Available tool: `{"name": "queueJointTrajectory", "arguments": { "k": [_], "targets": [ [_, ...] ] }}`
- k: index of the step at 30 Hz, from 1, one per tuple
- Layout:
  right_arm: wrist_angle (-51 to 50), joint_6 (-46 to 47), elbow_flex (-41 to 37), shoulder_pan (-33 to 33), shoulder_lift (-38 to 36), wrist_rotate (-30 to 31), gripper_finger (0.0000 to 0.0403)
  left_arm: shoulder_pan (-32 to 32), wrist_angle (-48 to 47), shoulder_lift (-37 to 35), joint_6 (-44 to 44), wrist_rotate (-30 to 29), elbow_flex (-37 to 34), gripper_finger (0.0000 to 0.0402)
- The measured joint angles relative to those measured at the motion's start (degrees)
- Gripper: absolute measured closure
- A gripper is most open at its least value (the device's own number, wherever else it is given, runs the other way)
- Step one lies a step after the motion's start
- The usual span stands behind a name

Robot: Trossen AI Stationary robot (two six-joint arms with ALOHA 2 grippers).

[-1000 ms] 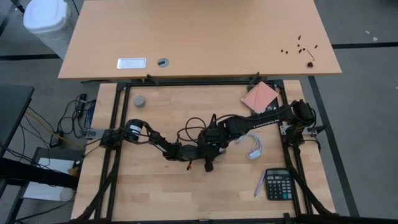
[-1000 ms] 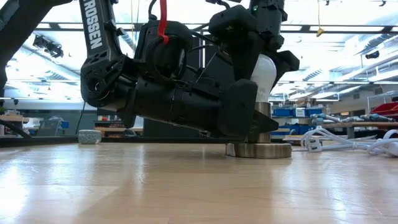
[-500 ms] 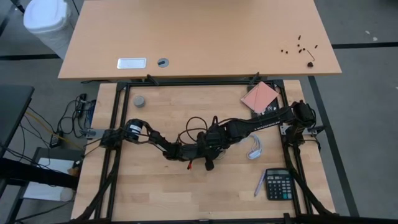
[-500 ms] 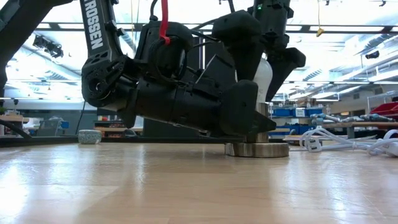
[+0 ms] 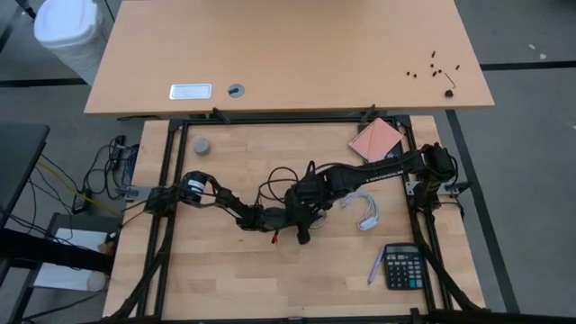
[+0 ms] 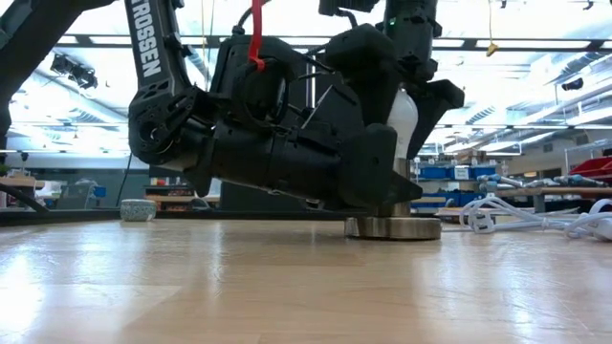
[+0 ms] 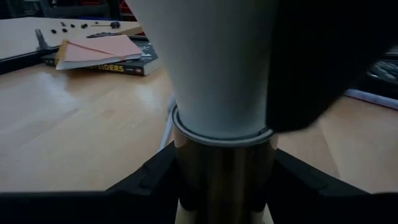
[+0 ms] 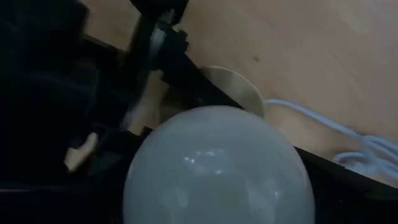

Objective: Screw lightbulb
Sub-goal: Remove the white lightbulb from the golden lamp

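Two arms meet mid-bench | lightbulb upright in metal socket | right gripper jaws have let go, now spread beside the bulb: we judge a re-grip between turns | left gripper jaws clasp socket | we read "ROSSEN" on arm, "SIDERS" on book

Pretty cramped mid-table: both arms crowd the lightbulb. White cord sits at 3 o'clock; 6 o'clock side's bare wood.
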Motion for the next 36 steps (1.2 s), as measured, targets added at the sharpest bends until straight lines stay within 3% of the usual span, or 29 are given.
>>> {"name": "queueJointTrajectory", "arguments": {
  "k": [20,28,36],
  "targets": [
    [1.5,2.2,0.1,1.8,0.0,0.7,0.0077,-0.2,-0.5,0.0,0.4,0.4,0.0,0.0213],
    [-0.9,-4.1,0.3,1.8,0.0,0.7,0.0107,-0.1,-1.0,0.0,0.3,0.3,0.1,0.0213],
    [-9.1,-11.2,0.3,2.1,-0.2,0.5,0.0111,0.0,-1.0,-0.1,0.3,-0.1,0.1,0.0213]
  ]
}}
